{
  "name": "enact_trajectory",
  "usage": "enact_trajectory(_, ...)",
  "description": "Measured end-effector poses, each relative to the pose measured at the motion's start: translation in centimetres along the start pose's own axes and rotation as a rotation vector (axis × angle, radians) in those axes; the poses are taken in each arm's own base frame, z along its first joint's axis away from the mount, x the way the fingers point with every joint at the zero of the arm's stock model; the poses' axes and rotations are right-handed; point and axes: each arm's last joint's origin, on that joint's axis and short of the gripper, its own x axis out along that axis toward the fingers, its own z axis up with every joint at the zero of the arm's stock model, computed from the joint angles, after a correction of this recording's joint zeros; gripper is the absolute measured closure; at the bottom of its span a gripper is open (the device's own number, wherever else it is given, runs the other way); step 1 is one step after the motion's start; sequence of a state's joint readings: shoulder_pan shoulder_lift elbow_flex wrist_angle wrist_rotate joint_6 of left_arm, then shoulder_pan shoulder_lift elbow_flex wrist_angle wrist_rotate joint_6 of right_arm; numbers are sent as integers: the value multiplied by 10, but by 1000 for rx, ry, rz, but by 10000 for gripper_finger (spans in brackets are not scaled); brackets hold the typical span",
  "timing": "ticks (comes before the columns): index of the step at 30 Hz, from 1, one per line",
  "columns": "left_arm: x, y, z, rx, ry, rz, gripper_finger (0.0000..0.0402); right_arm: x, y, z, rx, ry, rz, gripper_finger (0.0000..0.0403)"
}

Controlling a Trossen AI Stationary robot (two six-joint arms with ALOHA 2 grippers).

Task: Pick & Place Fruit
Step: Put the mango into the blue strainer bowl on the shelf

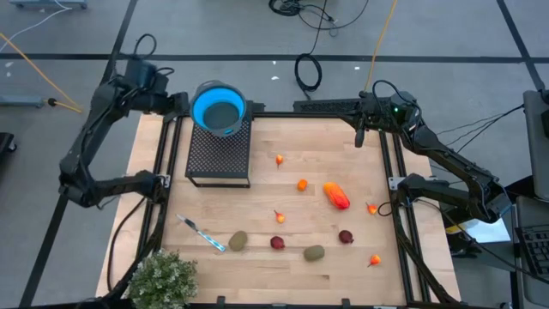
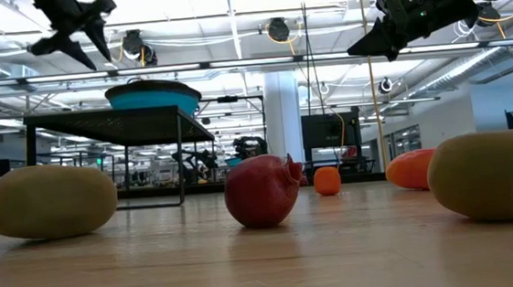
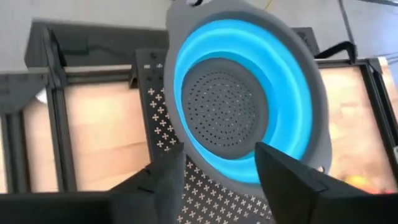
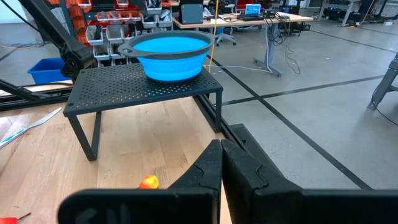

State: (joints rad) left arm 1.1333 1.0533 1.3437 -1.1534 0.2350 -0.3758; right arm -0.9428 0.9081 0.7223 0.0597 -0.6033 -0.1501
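Looking down, we see all the fruit (image 1: 336, 196) lying on the table (image 1: 403, 275), none in the blue bowl (image 1: 220, 108) on the black stand (image 1: 219, 156). Our left gripper (image 1: 181, 105) hovers beside the bowl, jaws partly open and empty. Our right gripper (image 1: 360, 137) waits, jaws shut and empty. We might bump the bowl off the stand.

The green plant (image 1: 162, 279) is cut off by the high view's bottom edge.
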Motion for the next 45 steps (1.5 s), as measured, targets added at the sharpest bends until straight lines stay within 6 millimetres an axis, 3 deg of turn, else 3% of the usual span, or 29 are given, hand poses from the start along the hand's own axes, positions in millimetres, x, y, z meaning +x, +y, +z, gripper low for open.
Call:
enact_trajectory(11, -42, -5, -25, 158, -160, 13, 392, 0, 0, 0, 0, 0, 0, 403)
enact_trajectory(25, -67, -8, -45, 326, -264, -61, 393, 0, 0, 0, 108, 3, 3, 403)
enact_trajectory(29, -58, -8, -52, 377, -350, -197, 400, 0, 0, -1, 116, 6, 3, 403)
enact_trajectory(35, -23, 2, -77, 435, -383, -401, 399, 0, 2, -5, 155, 50, 12, 403)
enact_trajectory(40, 0, 15, -102, 452, -411, -459, 395, 5, 11, -4, 166, 54, 66, 403)
enact_trajectory(45, 7, 28, -124, 465, -458, -469, 399, 12, 26, -3, 145, 59, 129, 403)
